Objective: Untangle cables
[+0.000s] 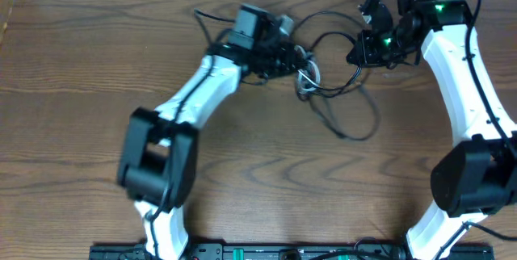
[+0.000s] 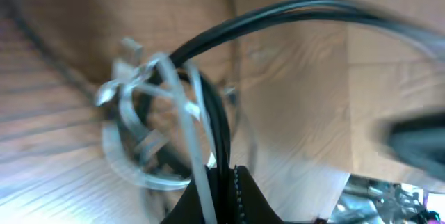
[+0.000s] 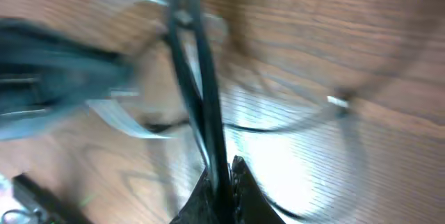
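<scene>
Cables [image 1: 310, 82] tangle between my left jaws and right jaws, both clamped on the black cable [image 3: 201, 99]; pulling apart could cinch loops of the white cable [image 2: 186, 106].

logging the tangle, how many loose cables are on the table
2. The black cable runs between the left gripper and right gripper, looping on the table; the white cable is bunched by the left gripper. Strands overlap there, so another could be hidden.

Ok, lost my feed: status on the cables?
Left gripper shut on black cable. Right gripper shut on same cable. White cable looped around it, tangle not cleared. No obstruction seen.
</scene>
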Motion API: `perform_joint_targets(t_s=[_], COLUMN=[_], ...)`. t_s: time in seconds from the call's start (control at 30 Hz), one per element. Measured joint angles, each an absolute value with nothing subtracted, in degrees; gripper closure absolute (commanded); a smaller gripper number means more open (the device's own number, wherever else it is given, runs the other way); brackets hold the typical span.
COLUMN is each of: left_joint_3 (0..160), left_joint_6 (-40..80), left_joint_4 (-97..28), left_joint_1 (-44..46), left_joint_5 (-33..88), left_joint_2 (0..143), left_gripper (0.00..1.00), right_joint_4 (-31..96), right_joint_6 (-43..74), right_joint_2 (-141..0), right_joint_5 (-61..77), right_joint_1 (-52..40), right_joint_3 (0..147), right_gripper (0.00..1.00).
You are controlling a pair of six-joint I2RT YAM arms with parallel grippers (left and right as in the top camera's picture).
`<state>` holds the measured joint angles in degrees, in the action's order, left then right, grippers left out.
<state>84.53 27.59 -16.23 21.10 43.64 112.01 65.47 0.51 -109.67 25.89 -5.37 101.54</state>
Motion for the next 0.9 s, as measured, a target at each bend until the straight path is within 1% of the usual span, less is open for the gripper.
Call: perform_joint_targets(t_s=[0.2,0.37,0.5,0.67,0.9], left_joint_3=[84.53,84.53,84.53,84.53,84.49], left_joint_6=[26.63,26.02,25.28,25.17,24.25], left_joint_4=[-20.86,-24.51,-25.74,-26.39,-26.50], left_joint_1=[16.51,9.65,3.92,-0.30,-3.03], left_joint_5=[43.16,43.29,43.42,43.40,43.57], left_joint_2=[101.32,94.67,91.24,88.88,88.33], left_gripper=[0.92,0.93,0.92,0.92,0.93], right_joint_4=[65.17,65.08,65.10,64.99,64.82], right_joint_6=[3.55,4.60,4.93,5.02,5.93], right_joint_2=[-114.87,-120.27,-123.59,-124.90,-124.92], right_joint_5=[19.62,17.91,17.98,18.02,16.25], right_joint_1=[-4.82,-2.04,0.60,2.37,3.29], right_joint_3=[101.54,101.54,101.54,101.54,101.54], right_gripper=[0.99,0.99,0.99,0.99,0.99])
